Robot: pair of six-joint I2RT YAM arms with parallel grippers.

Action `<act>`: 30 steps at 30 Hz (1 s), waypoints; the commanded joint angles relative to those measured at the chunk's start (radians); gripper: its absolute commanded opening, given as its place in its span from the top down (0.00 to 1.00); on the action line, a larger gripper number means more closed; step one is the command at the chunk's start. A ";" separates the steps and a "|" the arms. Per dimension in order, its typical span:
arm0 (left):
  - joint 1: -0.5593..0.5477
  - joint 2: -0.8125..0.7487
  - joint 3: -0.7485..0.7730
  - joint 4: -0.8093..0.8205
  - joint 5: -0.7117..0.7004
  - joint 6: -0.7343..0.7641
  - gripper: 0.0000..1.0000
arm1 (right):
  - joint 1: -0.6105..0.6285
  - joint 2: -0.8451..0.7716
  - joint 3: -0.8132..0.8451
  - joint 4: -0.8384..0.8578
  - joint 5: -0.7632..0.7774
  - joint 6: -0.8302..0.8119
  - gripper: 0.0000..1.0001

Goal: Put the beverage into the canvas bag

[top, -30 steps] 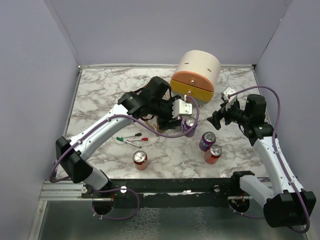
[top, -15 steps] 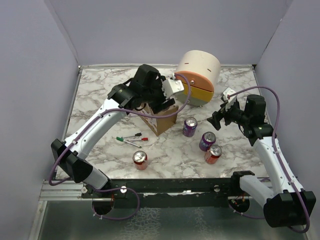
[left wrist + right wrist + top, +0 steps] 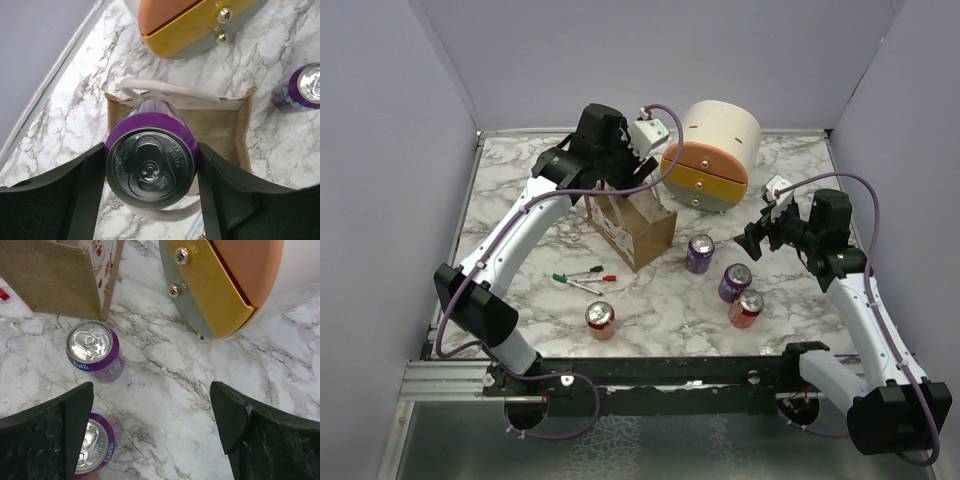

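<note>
The purple can [image 3: 150, 160] stands upright with its lid toward the wrist camera. The left end effector [image 3: 151, 187] pinches it by the side wall between its two fingers and holds it above the open mouth of the canvas bag [image 3: 227, 135]. The can sits over the side nearer the pale loop handle [image 3: 165, 92] rather than over the centre.

Its tab looks intact, so it is probably full. That would make it weighty for its size and stiff enough for a firm squeeze. The painted aluminium skin is smooth, though, and could slide in the pads or dent under too much force. A hold around the upper body, as here, suits it.

The bag looks soft and light. It stands free on the marble worktop [image 3: 300, 150] and may tip or fold if the can catches its rim or handle.

The right end effector [image 3: 150, 435] is spread wide and empty above a loose Fanta can [image 3: 92, 351], near the drawer unit [image 3: 225, 285].
</note>
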 commanded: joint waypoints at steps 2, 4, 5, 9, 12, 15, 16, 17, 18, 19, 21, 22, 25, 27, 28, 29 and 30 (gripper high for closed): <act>0.051 0.027 0.080 0.059 -0.029 -0.051 1.00 | -0.006 -0.004 -0.010 0.018 0.011 -0.014 0.00; 0.071 0.038 0.081 0.056 -0.004 -0.074 1.00 | -0.005 -0.004 -0.010 0.017 0.009 -0.013 0.00; 0.082 0.045 0.083 0.054 0.011 -0.086 1.00 | -0.005 -0.004 -0.009 0.017 0.007 -0.014 0.00; 0.126 0.084 0.101 0.035 0.083 -0.132 1.00 | -0.005 -0.006 -0.009 0.016 0.004 -0.016 0.00; 0.150 0.131 0.123 0.012 0.137 -0.154 1.00 | -0.006 -0.005 -0.010 0.014 0.002 -0.017 0.00; 0.165 0.165 0.132 -0.001 0.193 -0.159 1.00 | -0.005 -0.003 -0.008 0.015 -0.002 -0.015 0.00; 0.168 0.176 0.134 -0.006 0.207 -0.157 1.00 | -0.005 -0.001 -0.008 0.014 -0.005 -0.014 0.00; 0.171 0.187 0.139 -0.011 0.220 -0.156 1.00 | -0.005 0.000 -0.007 0.014 -0.009 -0.013 0.00; 0.172 0.196 0.143 -0.018 0.231 -0.153 1.00 | -0.005 0.002 -0.007 0.013 -0.014 -0.013 0.00; 0.174 0.205 0.144 -0.024 0.247 -0.148 1.00 | -0.006 0.005 -0.007 0.013 -0.017 -0.014 0.00; 0.174 0.216 0.140 -0.025 0.272 -0.140 1.00 | -0.005 0.012 -0.006 0.011 -0.021 -0.012 0.00; 0.174 0.219 0.134 -0.018 0.282 -0.138 1.00 | -0.005 0.015 -0.005 0.011 -0.025 -0.012 0.00; 0.174 0.219 0.104 0.018 0.295 -0.125 1.00 | -0.005 0.027 -0.001 0.007 -0.034 -0.013 0.00; 0.175 0.220 0.083 0.040 0.283 -0.120 1.00 | -0.005 0.031 -0.001 0.006 -0.034 -0.011 0.00; 0.175 0.222 0.074 0.048 0.275 -0.119 1.00 | -0.005 0.033 -0.001 0.007 -0.034 -0.011 0.00; 0.177 0.226 0.066 0.056 0.266 -0.122 1.00 | -0.006 0.033 -0.001 0.007 -0.032 -0.010 0.00; 0.179 0.228 0.056 0.067 0.259 -0.128 1.00 | -0.006 0.033 -0.002 0.007 -0.032 -0.010 0.00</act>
